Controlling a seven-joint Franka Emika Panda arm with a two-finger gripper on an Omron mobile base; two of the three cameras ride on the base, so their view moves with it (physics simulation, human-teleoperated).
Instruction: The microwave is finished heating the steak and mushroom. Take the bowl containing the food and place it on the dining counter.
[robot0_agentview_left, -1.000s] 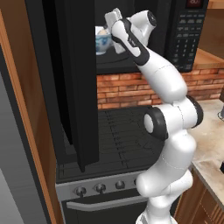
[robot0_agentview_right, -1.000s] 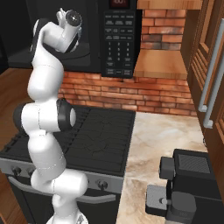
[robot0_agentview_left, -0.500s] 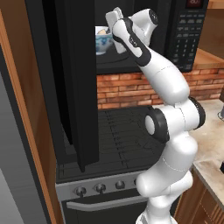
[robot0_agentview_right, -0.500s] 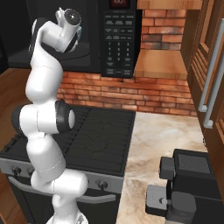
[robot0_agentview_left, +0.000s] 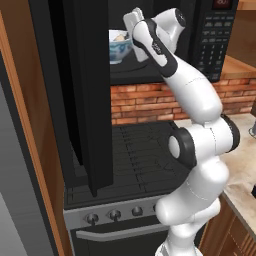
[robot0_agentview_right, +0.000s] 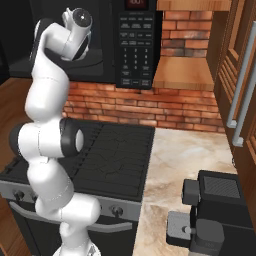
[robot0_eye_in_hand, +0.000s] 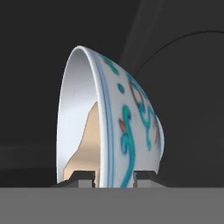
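The bowl (robot0_eye_in_hand: 109, 127) stands inside the open microwave (robot0_agentview_left: 210, 45). Our gripper (robot0_eye_in_hand: 114, 176) straddles its rim, one fingertip (robot0_eye_in_hand: 83, 176) inside, the other outside; whether the jaws have clamped we cannot tell. Since a second ago the arm has barely shifted, so we judge the grasp is settling, with lifting out toward the dining counter next.

I'm working in a home kitchen. A black stove (robot0_agentview_right: 107, 160) sits under the microwave (robot0_agentview_right: 132, 42), backed by red brick wall (robot0_agentview_right: 150, 107). Right: marbled countertop (robot0_agentview_right: 175, 165) and wooden cabinets (robot0_agentview_right: 240, 85).
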